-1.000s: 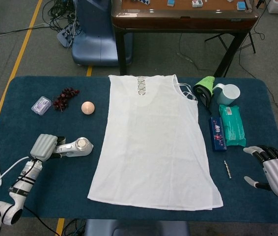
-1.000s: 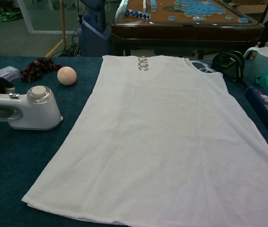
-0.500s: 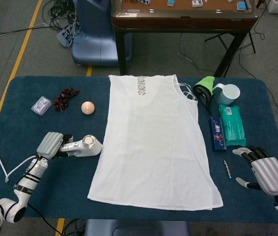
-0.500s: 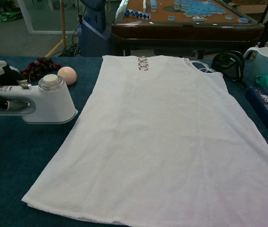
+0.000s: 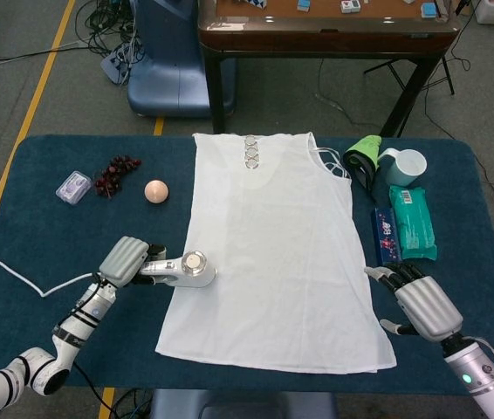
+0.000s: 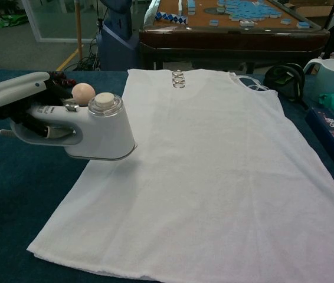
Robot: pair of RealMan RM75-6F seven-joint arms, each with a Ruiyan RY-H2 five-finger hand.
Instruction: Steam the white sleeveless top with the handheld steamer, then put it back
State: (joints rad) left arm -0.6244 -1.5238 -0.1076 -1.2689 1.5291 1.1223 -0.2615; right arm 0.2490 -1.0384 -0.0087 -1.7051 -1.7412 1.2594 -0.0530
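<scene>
In the lower left of the head view, the left hand (image 5: pixel 125 260) grips the steamer (image 5: pixel 181 270) by its handle and has carried it rightward from the bare tabletop (image 5: pixel 46 236) to the left edge of the white top (image 5: pixel 273 253), which lies flat at centre. At lower right, the right hand (image 5: pixel 423 304), fingers apart and holding nothing, has moved in beside the top's right hem.

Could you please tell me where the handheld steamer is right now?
In the head view the handheld steamer is left of centre, held by the left robot hand, its head at the left edge of the white top.
</scene>
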